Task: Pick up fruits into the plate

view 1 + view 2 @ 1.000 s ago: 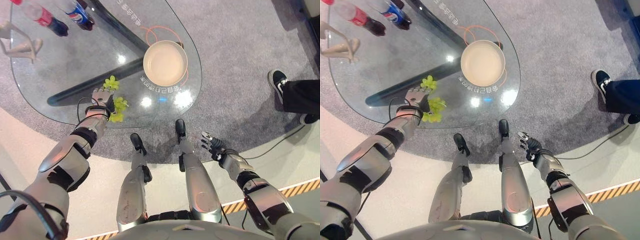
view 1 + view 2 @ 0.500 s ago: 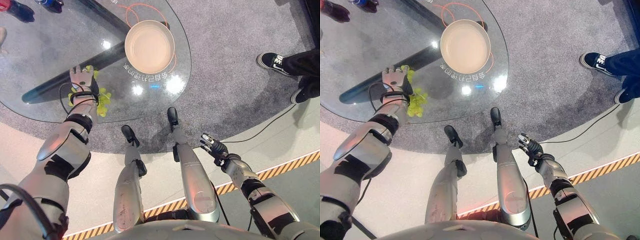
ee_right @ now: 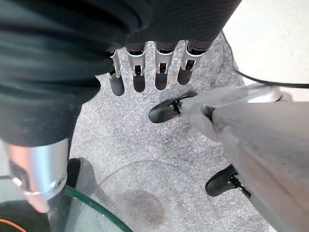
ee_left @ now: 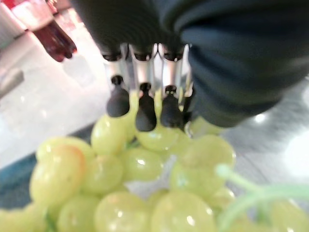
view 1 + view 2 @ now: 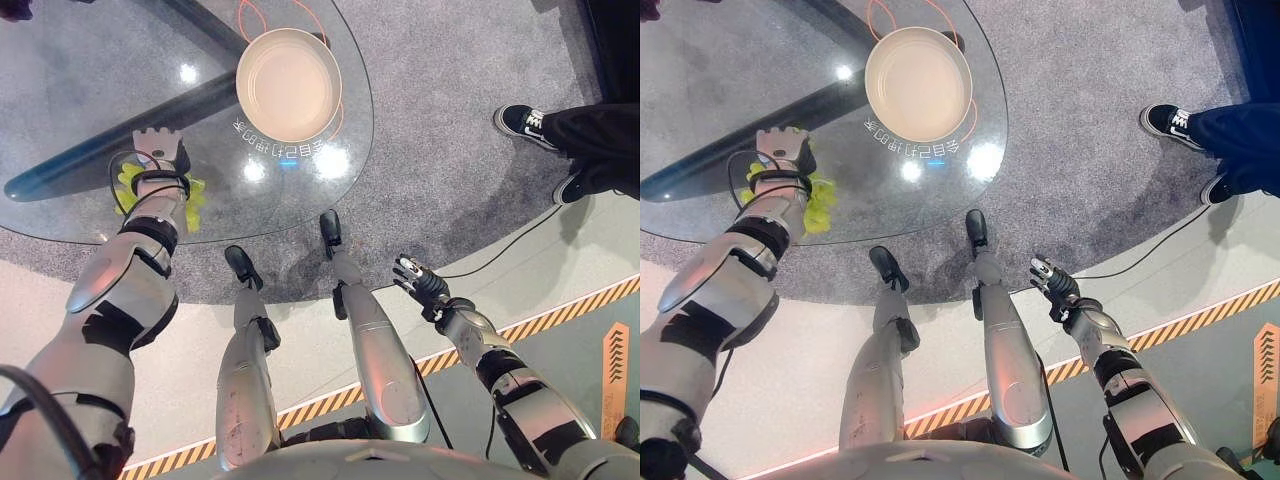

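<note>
- Nearest you, your right hand [image 5: 418,282] hangs low beside the table, over the grey carpet [image 5: 450,150], fingers straight and relaxed, holding nothing. Leave it idle there.
- Your left hand [image 5: 155,152] is over the near edge of the glass table [image 5: 100,90], directly above the bunch of green grapes [image 5: 190,200], which lies on the glass. In the left wrist view the dark fingertips [image 4: 145,115] point down just above the grapes [image 4: 140,183]; the fingers are curled, nearly closed, and I judge nothing is gripped yet, though contact is hard to tell.
- For a good pick, lower the hand so that fingers and thumb come down on opposite sides of the bunch, then close gently around the thick middle or the stem. Grapes are soft and may roll or drop off if squeezed.
- Lift straight up before travelling, so the bunch does not drag across the glass edge.
- Farther on, the cream plate [image 5: 288,84] sits empty on the table, well apart from the grapes. Carry towards it and release low.
- A person's shoes [image 5: 520,120] stand off to your right; keep clear.
</note>
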Robot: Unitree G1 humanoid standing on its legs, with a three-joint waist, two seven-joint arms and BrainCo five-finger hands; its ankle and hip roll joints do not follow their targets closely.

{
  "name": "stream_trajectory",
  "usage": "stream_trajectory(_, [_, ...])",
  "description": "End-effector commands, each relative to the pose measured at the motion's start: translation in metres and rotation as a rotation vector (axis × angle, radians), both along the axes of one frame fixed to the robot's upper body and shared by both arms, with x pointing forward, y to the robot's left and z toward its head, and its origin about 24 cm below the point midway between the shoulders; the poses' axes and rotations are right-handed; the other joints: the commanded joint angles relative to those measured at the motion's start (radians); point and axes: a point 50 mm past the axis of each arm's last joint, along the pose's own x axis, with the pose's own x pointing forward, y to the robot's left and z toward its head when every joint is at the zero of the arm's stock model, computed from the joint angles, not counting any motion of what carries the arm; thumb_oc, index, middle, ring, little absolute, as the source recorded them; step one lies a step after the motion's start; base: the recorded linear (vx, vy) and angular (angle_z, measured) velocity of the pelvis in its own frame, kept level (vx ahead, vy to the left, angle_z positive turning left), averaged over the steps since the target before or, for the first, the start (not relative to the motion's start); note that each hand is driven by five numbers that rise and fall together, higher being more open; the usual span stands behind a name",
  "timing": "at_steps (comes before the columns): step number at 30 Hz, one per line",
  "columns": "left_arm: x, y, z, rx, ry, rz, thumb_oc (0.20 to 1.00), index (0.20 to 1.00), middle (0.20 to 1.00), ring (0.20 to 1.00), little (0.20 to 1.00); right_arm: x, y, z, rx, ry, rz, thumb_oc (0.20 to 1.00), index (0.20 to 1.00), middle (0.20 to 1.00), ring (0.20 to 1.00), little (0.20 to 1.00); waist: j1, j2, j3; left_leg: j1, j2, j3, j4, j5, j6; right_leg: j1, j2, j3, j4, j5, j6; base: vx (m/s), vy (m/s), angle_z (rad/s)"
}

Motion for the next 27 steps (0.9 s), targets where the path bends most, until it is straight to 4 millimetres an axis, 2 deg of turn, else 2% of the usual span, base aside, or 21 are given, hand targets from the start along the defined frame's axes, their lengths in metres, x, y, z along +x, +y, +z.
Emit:
stream_trajectory(1, [-0.012,0.030,-0.004,-0.012,0.023,0.115,0.200,0.200,0.200,0.200,0.200,-0.008,0.010,-0.009,0.052,0.023,-0.001,1.000,1.000,1.000,1.000,1.000,0.015,-0.060,0.006,-0.041,-0.011,-0.026,0.066,-0.015,-0.047,-0.017,0.038,0.019,0.006,0.047,0.036,0.00,0.000,0.00])
stream_trajectory(11, [-0.006,0.021,0.005,-0.161,-0.084,0.045,0.200,0.200,0.200,0.200,0.200,-0.010,0.010,-0.011,0.056,0.030,-0.008,1.000,1.000,1.000,1.000,1.000,0.032,-0.051,0.006,-0.020,-0.016,-0.037,0.059,-0.013,-0.043,0.009,0.039,0.014,0.010,0.037,0.034,0.00,0.000,0.00])
stream_trajectory(17, [-0.005,0.020,0.018,-0.285,-0.237,0.029,0.200,0.200,0.200,0.200,0.200,-0.015,0.011,-0.015,0.072,0.041,-0.014,1.000,1.000,1.000,1.000,1.000,0.042,-0.042,0.006,-0.006,-0.020,-0.045,0.064,-0.014,-0.039,0.027,0.037,0.007,0.020,0.029,0.032,0.00,-0.009,0.01])
stream_trajectory(19, [-0.005,0.019,0.028,-0.357,-0.348,0.009,1.000,1.000,1.000,1.000,1.000,-0.019,0.011,-0.018,0.088,0.050,-0.024,1.000,1.000,1.000,1.000,1.000,0.050,-0.038,0.006,0.003,-0.024,-0.051,0.066,-0.017,-0.036,0.038,0.036,0.005,0.023,0.024,0.030,-0.01,-0.063,0.14])
stream_trajectory(23, [-0.009,0.018,0.030,-0.412,-0.472,-0.022,1.000,1.000,1.000,1.000,1.000,-0.026,0.012,-0.024,0.110,0.062,-0.044,1.000,1.000,1.000,1.000,1.000,0.065,-0.029,0.006,0.026,-0.028,-0.062,0.060,-0.020,-0.031,0.062,0.034,0.000,0.022,0.019,0.029,0.00,-0.057,0.07])
stream_trajectory(27, [-0.013,0.017,0.030,-0.429,-0.525,-0.038,1.000,1.000,1.000,1.000,1.000,-0.030,0.013,-0.026,0.119,0.067,-0.060,1.000,1.000,1.000,1.000,1.000,0.076,-0.023,0.006,0.040,-0.032,-0.070,0.059,-0.022,-0.030,0.076,0.034,-0.002,0.023,0.015,0.029,0.00,-0.030,0.01])
